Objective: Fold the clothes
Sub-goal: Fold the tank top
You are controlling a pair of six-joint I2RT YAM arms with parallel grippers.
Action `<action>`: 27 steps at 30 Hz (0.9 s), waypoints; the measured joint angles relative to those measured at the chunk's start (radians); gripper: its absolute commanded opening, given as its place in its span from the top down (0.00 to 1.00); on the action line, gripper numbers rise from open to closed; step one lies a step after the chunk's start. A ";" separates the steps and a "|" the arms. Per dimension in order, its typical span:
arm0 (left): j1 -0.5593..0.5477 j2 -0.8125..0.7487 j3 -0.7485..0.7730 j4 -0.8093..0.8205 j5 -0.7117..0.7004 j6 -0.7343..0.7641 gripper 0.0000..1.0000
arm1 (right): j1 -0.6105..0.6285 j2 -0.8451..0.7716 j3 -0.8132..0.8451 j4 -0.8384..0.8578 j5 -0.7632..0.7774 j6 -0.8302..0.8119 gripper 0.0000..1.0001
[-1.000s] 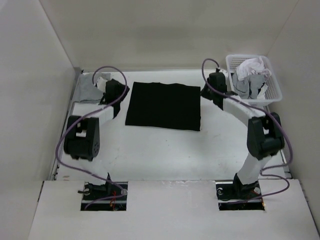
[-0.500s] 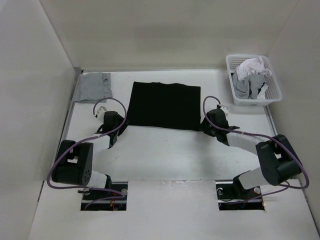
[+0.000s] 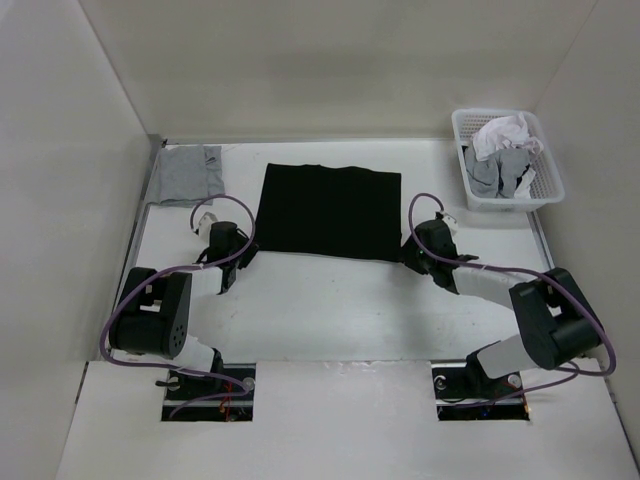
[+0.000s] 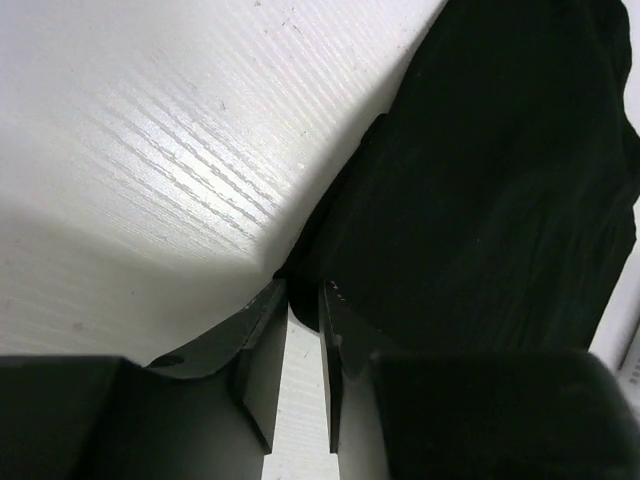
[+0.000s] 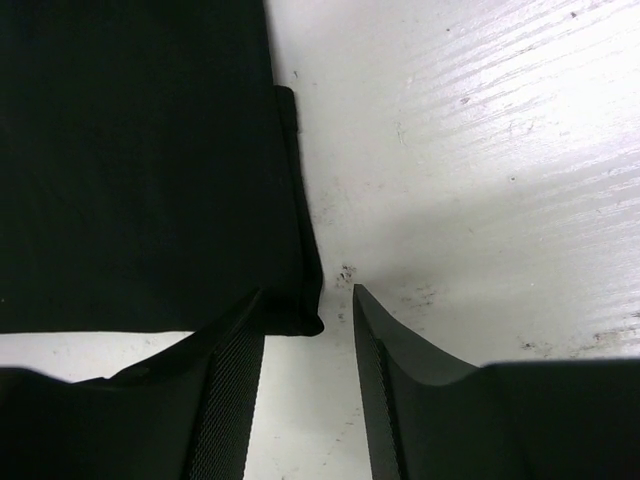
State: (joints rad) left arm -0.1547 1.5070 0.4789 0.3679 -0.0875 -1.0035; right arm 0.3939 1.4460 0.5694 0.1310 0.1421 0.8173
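Note:
The clothes (image 3: 328, 212) are a black garment folded into a flat rectangle in the middle of the table. My left gripper (image 3: 240, 258) is at its near left corner. In the left wrist view the jaws of the left gripper (image 4: 302, 288) stand close together, with the corner of the black fabric (image 4: 480, 180) between their tips; whether they pinch it is unclear. My right gripper (image 3: 406, 255) is at the near right corner. In the right wrist view the right gripper (image 5: 307, 295) is open, with the corner of the fabric (image 5: 140, 150) lying between its fingers.
A white basket (image 3: 550, 192) at the back right holds white and grey clothes (image 3: 505, 140). A light grey garment (image 3: 185, 175) lies folded at the back left. Walls close in the table on the left, back and right.
Both arms have come back from the garment's far side to its near corners and dropped low. The left jaws have narrowed over the last half second.

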 measured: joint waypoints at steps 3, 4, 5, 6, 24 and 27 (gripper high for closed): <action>0.000 0.000 -0.001 0.000 -0.002 -0.007 0.88 | 0.000 0.010 0.000 0.004 0.001 0.018 0.66; 0.000 0.000 -0.002 0.000 -0.002 -0.008 0.89 | 0.000 0.012 0.000 0.004 0.001 0.023 0.68; 0.002 0.000 -0.004 0.002 -0.002 -0.010 0.90 | 0.002 0.015 0.000 0.005 0.001 0.029 0.70; 0.003 0.000 -0.007 0.005 -0.002 -0.013 0.91 | 0.003 0.019 0.000 0.005 0.001 0.033 0.72; 0.012 -0.066 -0.077 0.074 -0.006 -0.049 1.00 | 0.040 -0.010 -0.032 0.052 0.006 0.090 1.00; 0.034 -0.236 -0.105 0.031 0.005 -0.049 1.00 | 0.067 -0.172 -0.061 0.004 0.019 0.072 1.00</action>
State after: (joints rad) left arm -0.1211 1.2709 0.3744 0.3985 -0.0830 -1.0527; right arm 0.4606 1.2743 0.5083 0.1352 0.1612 0.8890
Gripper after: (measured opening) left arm 0.021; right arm 0.009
